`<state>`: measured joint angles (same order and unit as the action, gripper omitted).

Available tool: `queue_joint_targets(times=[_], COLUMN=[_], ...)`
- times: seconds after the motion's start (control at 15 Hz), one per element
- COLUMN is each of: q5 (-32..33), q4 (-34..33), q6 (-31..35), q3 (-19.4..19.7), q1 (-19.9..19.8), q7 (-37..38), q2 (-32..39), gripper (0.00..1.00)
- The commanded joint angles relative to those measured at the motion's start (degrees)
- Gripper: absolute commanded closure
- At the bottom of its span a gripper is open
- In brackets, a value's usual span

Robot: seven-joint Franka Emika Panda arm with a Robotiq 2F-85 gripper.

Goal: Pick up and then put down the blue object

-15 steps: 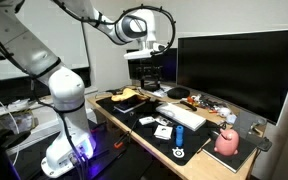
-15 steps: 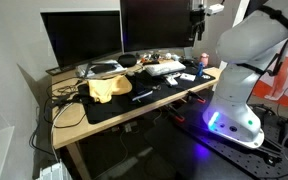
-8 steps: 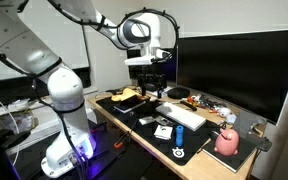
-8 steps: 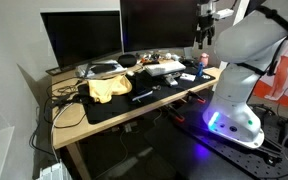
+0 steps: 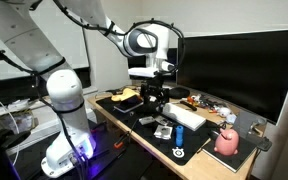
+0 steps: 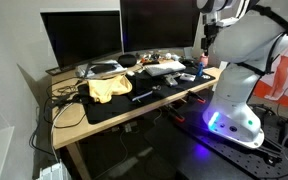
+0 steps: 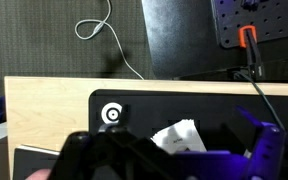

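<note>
Robot arm (image 5: 59,60), big and white, bends over the tabletop (image 5: 109,118) in an exterior view. Its gripper (image 5: 154,97) hangs above the black mat (image 5: 144,125) and points down. It touches nothing. Its jaws are wide apart and hold nothing. A white keyboard (image 5: 185,116) lies on the mat, close to the spot under the gripper. A yellow cloth (image 5: 129,97) lies farther back. A pink rounded thing (image 5: 227,142) sits near the end of the tabletop, well apart from the gripper. A big dark screen (image 5: 239,70) stands at the back. The blue object stands on the black mat.

In an exterior view, the gripper (image 6: 205,45) is up high, next to the robot arm (image 6: 239,60). The blue object (image 6: 199,73) looks like a tiny blue spot on the black mat (image 6: 134,100). It is near the white keyboard (image 6: 164,68) and lower than the gripper. The two are apart. The yellow cloth (image 6: 106,90) lies farther along the tabletop (image 6: 74,115).

In the wrist view, the gripper (image 7: 174,160) is a dark, blurry shape at the bottom. Past it is the black mat (image 7: 214,105) with a white round mark (image 7: 111,114) and a white crumpled scrap (image 7: 179,135). A bright blue patch (image 7: 267,150) shows low on one side, partly hidden. I cannot tell if it is the blue object. The pale tabletop (image 7: 44,110) runs along the mat. A white cord (image 7: 99,35) lies on the floor beyond.
</note>
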<state>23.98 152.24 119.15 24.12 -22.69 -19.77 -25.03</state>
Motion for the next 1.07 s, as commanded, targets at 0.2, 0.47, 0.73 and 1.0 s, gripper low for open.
queue_joint_targets(times=[0.2,0.47,0.73,1.0], q5=[-2.9,-6.0,-8.5,-11.0], q4=[-1.9,-3.4,-5.8,-8.7], q6=[10.9,16.8,18.7,19.0], q3=[2.9,3.5,3.6,4.0], q1=[-0.4,-0.5,-1.1,-2.1], q7=[-0.1,-0.1,-0.2,-0.5], q2=[9.6,15.1,19.6,23.7], gripper=[0.0,0.0,0.0,0.0])
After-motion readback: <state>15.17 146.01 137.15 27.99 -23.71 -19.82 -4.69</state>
